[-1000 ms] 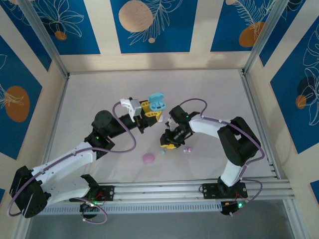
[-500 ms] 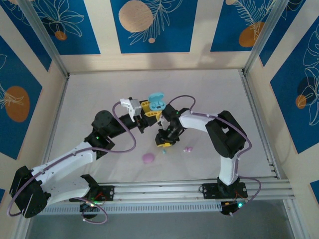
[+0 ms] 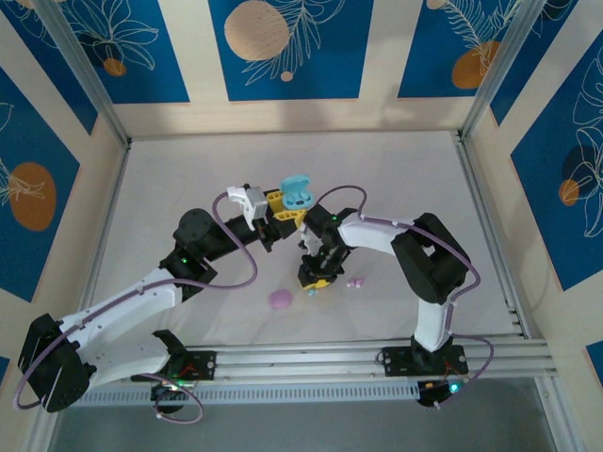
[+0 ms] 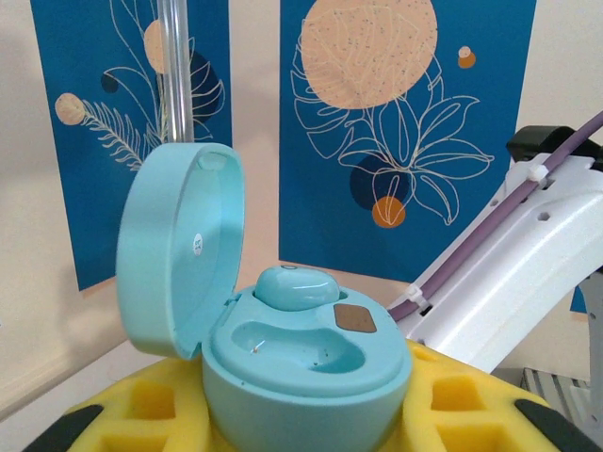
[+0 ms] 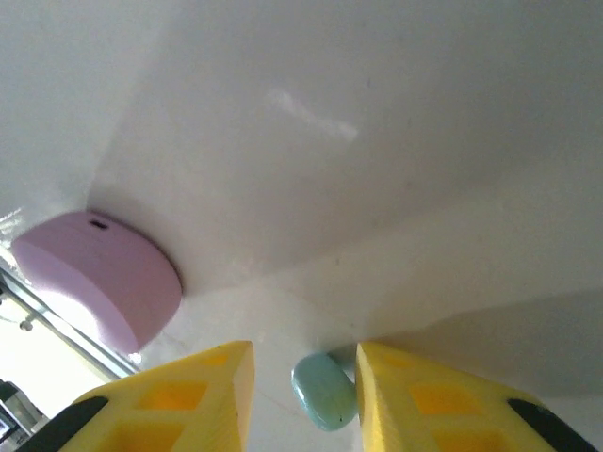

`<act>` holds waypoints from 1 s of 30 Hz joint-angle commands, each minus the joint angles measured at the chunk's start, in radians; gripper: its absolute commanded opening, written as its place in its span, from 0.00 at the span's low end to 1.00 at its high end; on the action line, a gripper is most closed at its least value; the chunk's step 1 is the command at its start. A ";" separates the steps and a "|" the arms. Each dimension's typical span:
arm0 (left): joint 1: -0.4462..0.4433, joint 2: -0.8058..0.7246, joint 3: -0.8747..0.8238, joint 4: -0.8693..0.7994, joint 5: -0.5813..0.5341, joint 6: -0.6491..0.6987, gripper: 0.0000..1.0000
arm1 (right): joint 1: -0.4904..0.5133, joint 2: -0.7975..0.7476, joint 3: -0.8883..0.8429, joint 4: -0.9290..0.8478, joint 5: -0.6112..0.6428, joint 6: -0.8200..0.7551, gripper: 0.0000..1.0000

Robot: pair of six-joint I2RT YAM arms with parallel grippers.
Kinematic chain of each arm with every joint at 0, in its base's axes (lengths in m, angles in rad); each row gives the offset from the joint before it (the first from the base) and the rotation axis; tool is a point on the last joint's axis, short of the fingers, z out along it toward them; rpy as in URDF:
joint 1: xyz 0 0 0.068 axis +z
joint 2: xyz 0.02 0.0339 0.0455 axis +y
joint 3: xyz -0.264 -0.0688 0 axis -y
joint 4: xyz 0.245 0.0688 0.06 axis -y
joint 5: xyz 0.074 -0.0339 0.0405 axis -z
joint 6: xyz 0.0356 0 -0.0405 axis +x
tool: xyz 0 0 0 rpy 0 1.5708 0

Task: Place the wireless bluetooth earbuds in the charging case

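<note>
Earbud (image 5: 323, 391), teal: lies on the table (image 3: 188, 169) toward its near edge, between the narrow-set jaws of my right gripper (image 5: 303, 365), not yet pinched. Likely light, hard, slippery; best taken across its long sides. My left gripper (image 3: 285, 211) clamps the open charging case (image 4: 301, 363).

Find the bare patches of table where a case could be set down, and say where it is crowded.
Free: the far table strip between back wall and teal case; the left edge outside the left arm; the far right corner. Crowded: the middle, around pink case, teal earbud, pink earbuds and right gripper.
</note>
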 commanded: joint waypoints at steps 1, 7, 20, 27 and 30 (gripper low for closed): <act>-0.010 -0.014 -0.005 0.025 -0.010 -0.001 0.26 | 0.009 -0.054 -0.023 -0.050 -0.042 -0.027 0.34; -0.009 -0.010 -0.005 0.031 -0.009 -0.004 0.26 | 0.032 -0.070 -0.039 -0.065 -0.060 -0.025 0.34; -0.013 -0.025 -0.004 0.029 -0.007 -0.015 0.26 | 0.034 -0.021 0.069 -0.047 0.021 -0.103 0.36; -0.014 -0.035 -0.004 0.018 -0.014 -0.012 0.26 | 0.035 0.042 0.078 -0.042 0.014 -0.127 0.36; -0.016 -0.035 -0.002 0.014 -0.012 -0.012 0.26 | 0.031 0.054 0.065 -0.041 -0.023 -0.131 0.36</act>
